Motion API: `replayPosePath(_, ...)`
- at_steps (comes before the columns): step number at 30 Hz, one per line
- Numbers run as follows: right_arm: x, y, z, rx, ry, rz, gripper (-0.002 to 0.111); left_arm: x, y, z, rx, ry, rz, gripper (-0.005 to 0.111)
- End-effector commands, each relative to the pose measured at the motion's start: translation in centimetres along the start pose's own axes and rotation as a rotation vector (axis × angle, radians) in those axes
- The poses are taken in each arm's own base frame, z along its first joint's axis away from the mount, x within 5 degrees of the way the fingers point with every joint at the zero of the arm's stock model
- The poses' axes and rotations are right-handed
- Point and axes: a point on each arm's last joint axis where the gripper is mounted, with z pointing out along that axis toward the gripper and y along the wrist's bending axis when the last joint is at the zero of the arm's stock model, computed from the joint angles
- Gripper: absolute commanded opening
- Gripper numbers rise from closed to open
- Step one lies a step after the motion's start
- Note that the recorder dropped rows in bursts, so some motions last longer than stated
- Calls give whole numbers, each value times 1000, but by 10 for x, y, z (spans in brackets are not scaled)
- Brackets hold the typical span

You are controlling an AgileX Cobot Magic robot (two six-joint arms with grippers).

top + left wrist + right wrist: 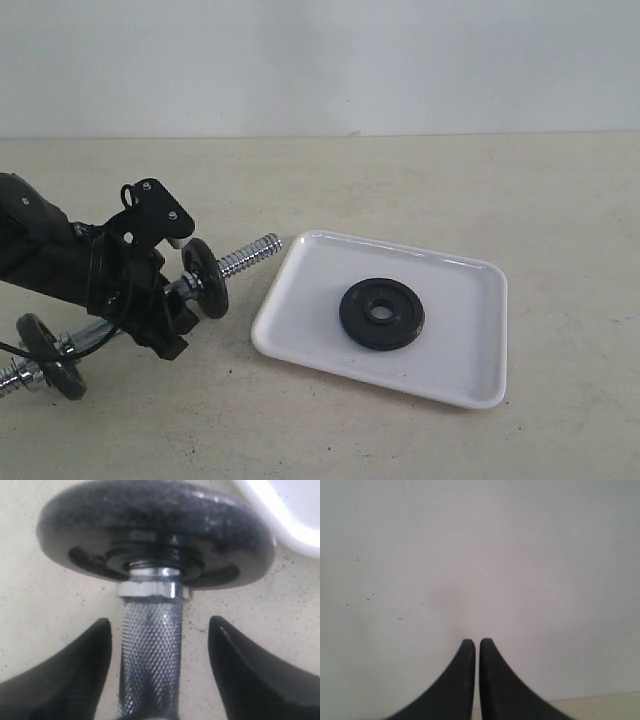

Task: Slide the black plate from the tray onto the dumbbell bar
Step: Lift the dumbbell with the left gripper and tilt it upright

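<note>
Left gripper [160,624] straddles the knurled dumbbell bar [150,660], jaws apart with a gap on each side, close to a weight disc [150,520] mounted on it. Black plate [381,314] lies flat in the white tray [470,345]. Right gripper [477,646] closed, empty.

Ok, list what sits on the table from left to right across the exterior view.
A first disc at the bar's left end → left gripper → second disc → threaded end of the dumbbell bar → tray → black plate, lying in the tray.
</note>
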Motion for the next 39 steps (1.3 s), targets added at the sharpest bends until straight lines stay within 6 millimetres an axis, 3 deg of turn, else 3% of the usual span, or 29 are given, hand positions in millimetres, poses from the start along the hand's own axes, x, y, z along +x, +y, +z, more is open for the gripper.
replayPosePath(1, 0, 0, 0, 8, 2, -4, 1, 0, -1, 0, 7, 2, -15, 57)
replayPosePath(14, 1, -1, 0, 18, 13, 3, 1, 14, -6, 22, 47, 75, -25, 57)
replayPosePath(24, 1, -1, 0, 18, 13, 3, 1, 15, -7, 23, 54, 81, -26, 55)
replayPosePath(29, 1, -1, 0, 18, 13, 5, 1, 15, -7, 23, 54, 81, -26, 39)
replayPosePath(30, 1, -1, 0, 18, 13, 5, 1, 15, -7, 23, 54, 83, -12, 27)
replayPosePath(34, 1, -1, 0, 18, 13, 5, 1, 17, -8, 23, 78, 101, 64, 7)
replayPosePath(39, 1, -1, 0, 18, 13, 5, 1, 18, -9, 23, 90, 109, 85, 4)
